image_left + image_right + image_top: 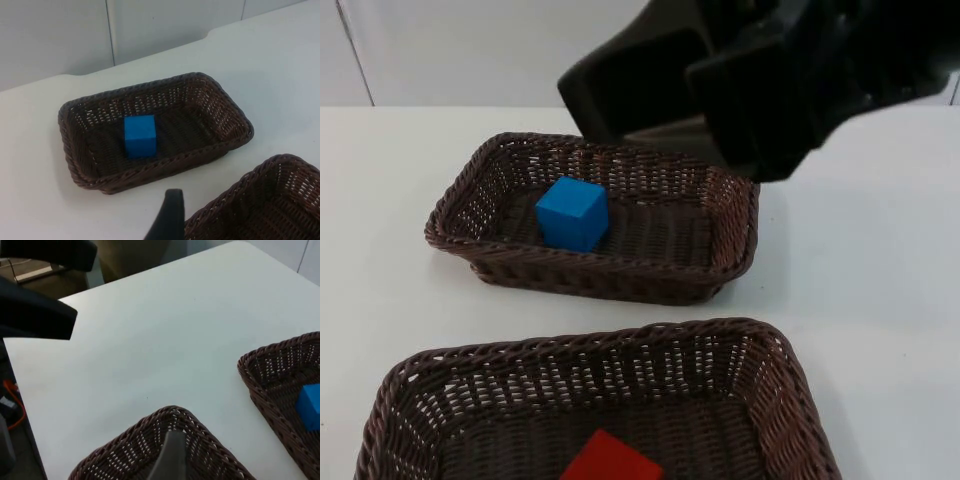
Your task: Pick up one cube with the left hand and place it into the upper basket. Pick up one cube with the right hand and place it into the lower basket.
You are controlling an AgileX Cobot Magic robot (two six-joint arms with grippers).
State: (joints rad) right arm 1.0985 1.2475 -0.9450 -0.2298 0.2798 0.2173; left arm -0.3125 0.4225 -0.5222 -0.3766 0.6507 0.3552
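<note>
A blue cube lies inside the upper wicker basket, toward its left half. The same blue cube rests on the floor of that basket in the left wrist view, with my left gripper held back from the basket's near rim. A red cube sits in the lower basket near its front edge. My right gripper hovers over a corner of the lower basket, and the blue cube lies off to one side in the upper basket.
A bulky black arm segment reaches in from the upper right, above the far rim of the upper basket. The other arm shows as a dark shape past the table edge. White table surrounds both baskets.
</note>
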